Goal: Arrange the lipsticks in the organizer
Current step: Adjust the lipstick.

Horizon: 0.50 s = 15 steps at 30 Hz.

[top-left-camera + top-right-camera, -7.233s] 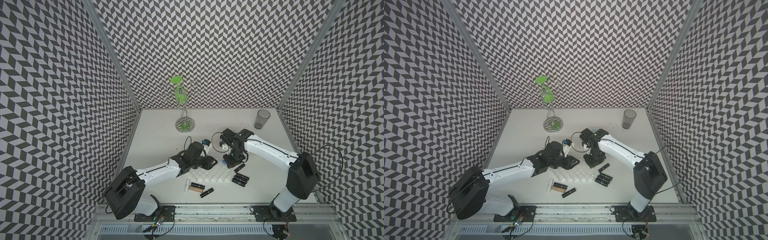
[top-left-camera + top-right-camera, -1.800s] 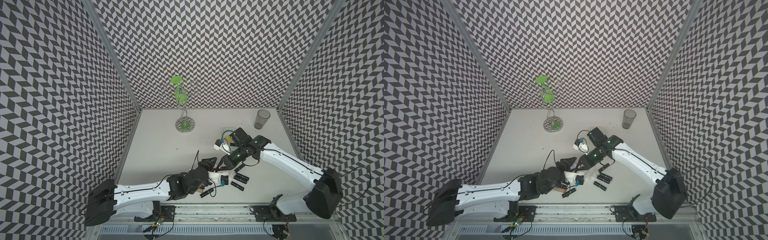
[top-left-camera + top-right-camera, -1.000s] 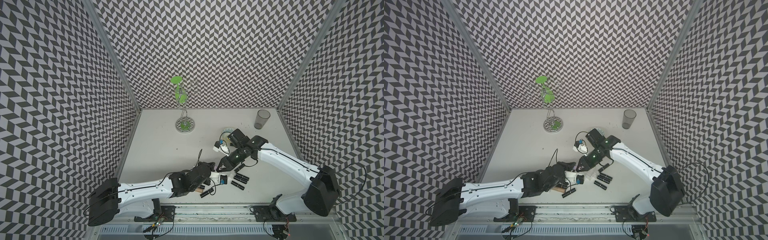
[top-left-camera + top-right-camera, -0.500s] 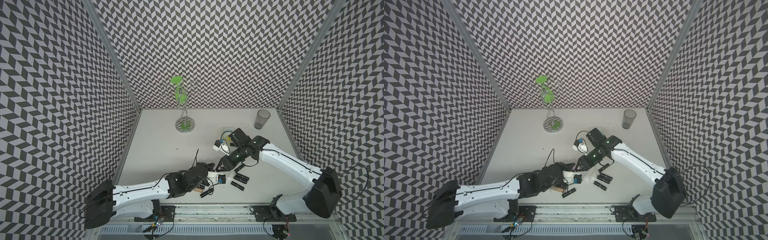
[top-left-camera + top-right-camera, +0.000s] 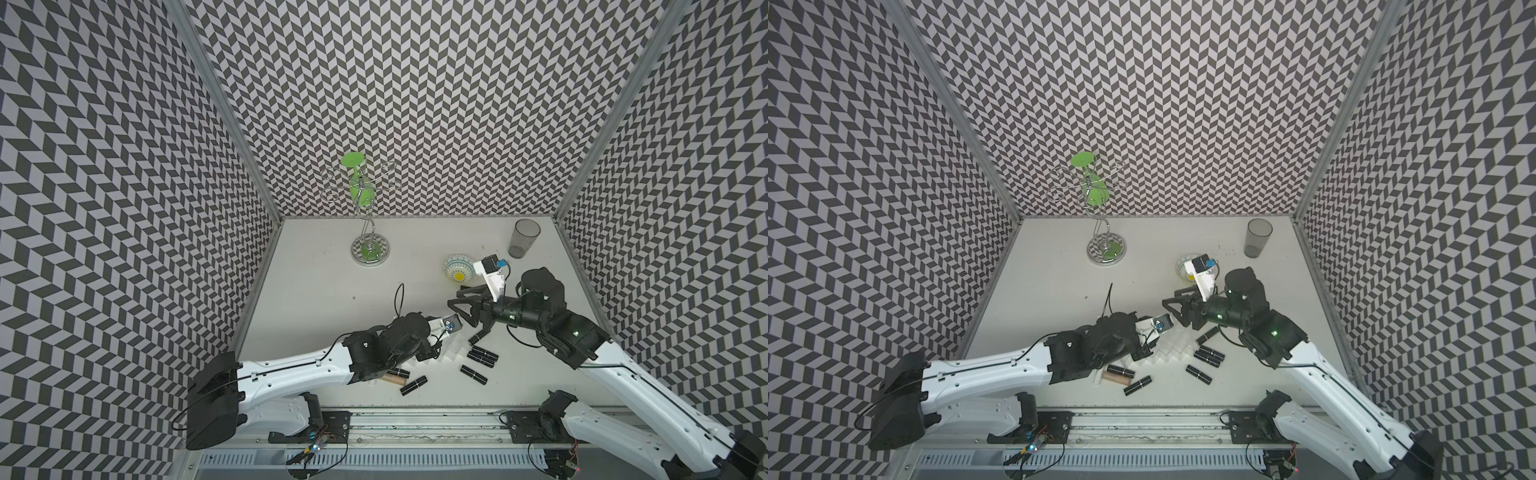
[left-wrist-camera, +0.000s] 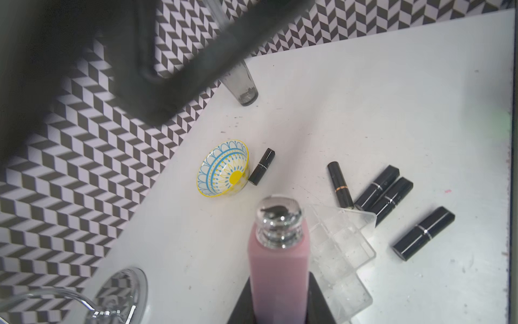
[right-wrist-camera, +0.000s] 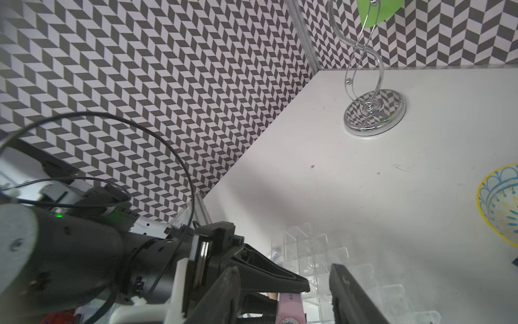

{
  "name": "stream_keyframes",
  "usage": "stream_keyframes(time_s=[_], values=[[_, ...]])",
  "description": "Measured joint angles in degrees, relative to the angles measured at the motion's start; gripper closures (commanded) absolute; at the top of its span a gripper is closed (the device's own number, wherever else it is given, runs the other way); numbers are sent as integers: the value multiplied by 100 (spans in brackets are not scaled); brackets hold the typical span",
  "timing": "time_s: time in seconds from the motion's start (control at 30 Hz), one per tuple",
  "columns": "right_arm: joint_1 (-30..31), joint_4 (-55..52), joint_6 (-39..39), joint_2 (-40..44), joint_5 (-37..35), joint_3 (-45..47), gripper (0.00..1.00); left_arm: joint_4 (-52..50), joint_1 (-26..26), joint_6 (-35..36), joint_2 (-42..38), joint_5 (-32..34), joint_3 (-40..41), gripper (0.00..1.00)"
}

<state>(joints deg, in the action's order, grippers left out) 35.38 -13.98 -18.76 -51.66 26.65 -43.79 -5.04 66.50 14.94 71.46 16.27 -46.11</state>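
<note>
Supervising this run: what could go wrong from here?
1. The right gripper has open jaws close to the left gripper, which grips the pink lipstick; the arms may collide.
2. The clear organizer looks light; a misaligned insert may shove it into the black lipsticks beside it.

The organizer (image 6: 340,252) is a clear acrylic stepped rack with small square cells, standing upright. The pink lipstick (image 6: 279,269), a square tube with a shiny silver end, is clamped in my left gripper (image 6: 280,301) at the rack's edge; four black lipsticks (image 5: 483,354) lie flat on one side of the rack, among them a gold-banded lipstick (image 6: 340,183) with its end at the rack's corner; a lone black lipstick (image 6: 262,167) lies farther back; a beige lipstick (image 5: 1118,377) and two more black tubes (image 5: 1138,385) lie flat on the other side.
</note>
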Motion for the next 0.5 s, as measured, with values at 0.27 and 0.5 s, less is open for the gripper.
stream_keyframes(time_s=[0.27, 0.5], values=[[-63, 647, -33, -136, -385, 767, 44, 280, -389, -1272, 278, 90, -116, 100], [-116, 1034, 7, -800, 28, 387, 54, 608, -765, -1908, 214, -428, -11, 100]])
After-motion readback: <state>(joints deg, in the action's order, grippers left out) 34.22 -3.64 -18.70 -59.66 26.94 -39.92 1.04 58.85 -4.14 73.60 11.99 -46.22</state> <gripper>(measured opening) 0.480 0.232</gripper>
